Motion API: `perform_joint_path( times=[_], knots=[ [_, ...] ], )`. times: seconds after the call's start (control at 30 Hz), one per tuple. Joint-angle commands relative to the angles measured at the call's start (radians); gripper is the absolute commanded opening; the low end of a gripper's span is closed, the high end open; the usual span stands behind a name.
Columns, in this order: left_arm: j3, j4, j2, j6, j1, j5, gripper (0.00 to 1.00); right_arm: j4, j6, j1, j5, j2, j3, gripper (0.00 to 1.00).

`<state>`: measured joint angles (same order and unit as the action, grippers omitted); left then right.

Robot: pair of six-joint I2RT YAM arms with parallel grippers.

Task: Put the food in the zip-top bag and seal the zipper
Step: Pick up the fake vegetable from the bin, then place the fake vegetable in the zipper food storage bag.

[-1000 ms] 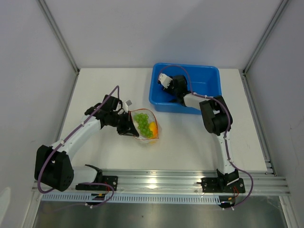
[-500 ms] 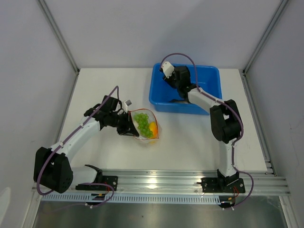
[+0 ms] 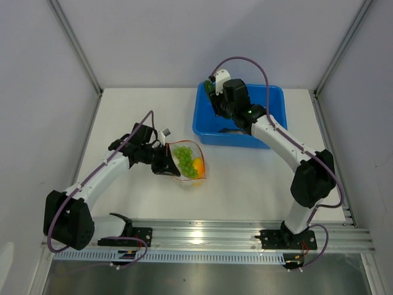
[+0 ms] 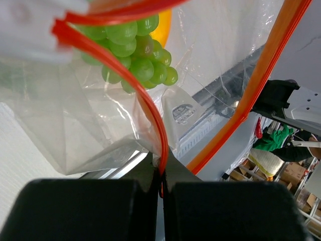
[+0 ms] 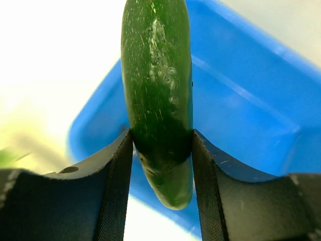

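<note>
- Left gripper (image 4: 160, 173): fingers pressed together, pinching the zipper (image 4: 152, 113) at one point on the near lip. This props the zip-top bag (image 3: 189, 161) open, mouth facing the left arm.
- The bag sits on the table (image 3: 135, 110) about mid-depth and left of centre, close to the blue bin (image 3: 270, 110) near the far edge on the right side.
- Already in the bag: green pea-like cluster (image 3: 183, 157), with the mango (image 3: 198, 165) just beside it.
- Right gripper (image 5: 161, 150): pinching the cucumber (image 5: 158, 85) near one end. Most of its length sticks out past the fingertips. It is held above the bin's far-left corner.
- Cauliflower: not made out. It may be in the bin under the right arm; can't tell.

Risks from here:
- The grip is off-centre on a smooth, rounded toy, so a quick swing toward the bag could make it pivot or slip out onto the table.
- The bag's mouth is held at one point only and the film is limp. A long cucumber coming in crosswise could catch the orange lip and fold it shut, or shove the bag along the table.
- A hard push could tug the strip out of the left pinch, and the mouth would collapse.
- The mouth faces the left wrist, so the right arm must come in close to it. Likely collision if the approach is low.
- If an end is left sticking out, the seal won't run.
</note>
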<state>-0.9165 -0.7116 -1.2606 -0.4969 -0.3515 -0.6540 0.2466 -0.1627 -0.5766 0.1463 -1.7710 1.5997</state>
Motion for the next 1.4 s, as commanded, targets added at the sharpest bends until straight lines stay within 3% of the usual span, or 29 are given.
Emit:
perform_joint_path(
  times=[0.0,0.27,0.67,0.83,1.03,1.37],
  knots=[
    [-0.004,0.03,0.035,0.001,-0.01,-0.03,0.01,0.154,0.173,-0.029,0.032,0.112,0.029,0.0],
    [0.002,0.058,0.05,-0.008,-0.01,-0.036,0.01,0.382,0.467,-0.104,-0.045,0.284,-0.012,0.0],
    [0.033,0.083,0.081,-0.072,-0.014,-0.02,0.01,0.605,0.644,-0.101,-0.332,0.421,0.037,0.0],
    [-0.001,0.015,0.058,-0.092,-0.026,0.02,0.01,0.547,0.668,-0.077,-0.522,0.406,0.038,0.0],
    [-0.059,-0.025,0.036,-0.08,-0.033,0.079,0.01,0.601,0.635,-0.04,-0.724,0.326,0.104,0.0],
    [-0.088,-0.025,0.073,-0.088,-0.038,0.123,0.01,0.809,0.6,-0.052,-0.797,0.183,0.158,0.0]
  ],
)
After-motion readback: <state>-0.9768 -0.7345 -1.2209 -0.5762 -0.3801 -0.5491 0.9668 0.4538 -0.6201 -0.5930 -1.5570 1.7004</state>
